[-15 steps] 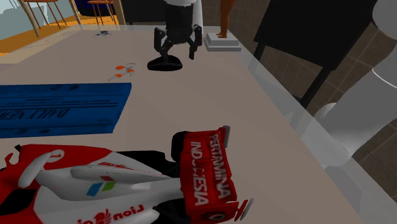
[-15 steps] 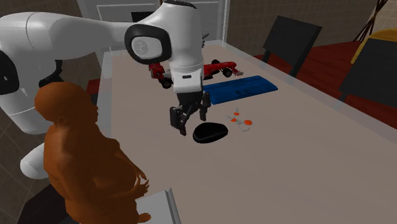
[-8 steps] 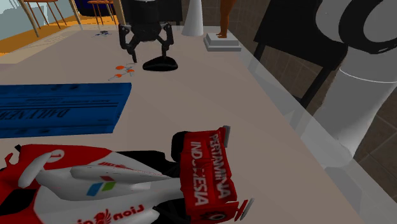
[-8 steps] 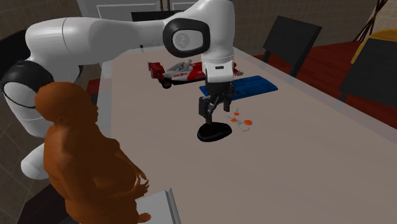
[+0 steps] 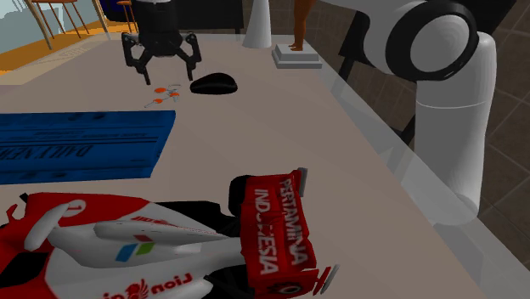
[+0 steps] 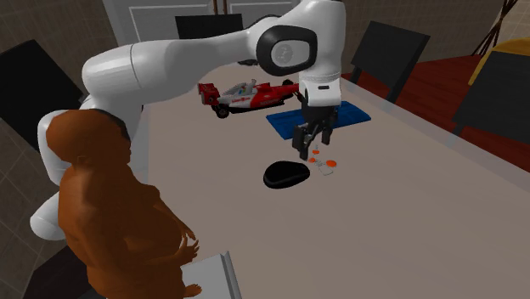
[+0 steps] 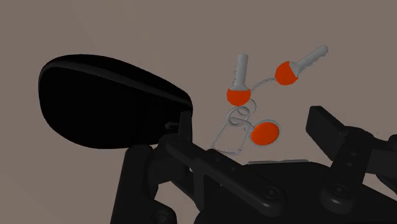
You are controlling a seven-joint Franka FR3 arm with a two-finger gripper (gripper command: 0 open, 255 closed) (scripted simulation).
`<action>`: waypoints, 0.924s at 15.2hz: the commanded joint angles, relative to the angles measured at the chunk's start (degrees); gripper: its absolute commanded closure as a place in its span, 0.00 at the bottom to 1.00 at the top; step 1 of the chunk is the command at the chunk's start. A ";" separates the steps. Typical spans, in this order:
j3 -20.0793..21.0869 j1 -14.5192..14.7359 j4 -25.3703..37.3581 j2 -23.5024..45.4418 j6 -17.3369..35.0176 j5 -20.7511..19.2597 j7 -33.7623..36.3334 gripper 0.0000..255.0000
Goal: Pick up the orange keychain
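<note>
Orange tabs on a thin wire ring mark the keychain (image 5: 163, 92), which lies flat on the beige table (image 5: 280, 136) at about 9 o'clock of the black mouse-shaped object (image 5: 212, 84) in the shoulder view, close to it but not touching. What has changed over the last second is the arm's position: the gripper (image 5: 167, 73) hung above the black object a second ago, had slid partway across half a second ago, and now stands over the keychain, at roughly its 12 o'clock in that view. The second exterior view agrees, with the gripper (image 6: 311, 146) just above the keychain (image 6: 321, 161) and the black object (image 6: 284, 176) left off at its 8 o'clock. The keychain has not shifted, but the black object has moved slightly toward it. The fingers are spread wide and hold nothing; in the wrist view the keychain (image 7: 261, 102) sits in line with the gap between them, down on the table surface, with the black object (image 7: 108, 105) beside the one finger. Judging from this, the sideways approach looks finished, and what remains is a descent, a close on the thin ring or a tab, and the lift
</note>
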 commanded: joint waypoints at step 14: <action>0.19 -1.08 -7.51 -2.37 5.25 0.97 0.59 1.00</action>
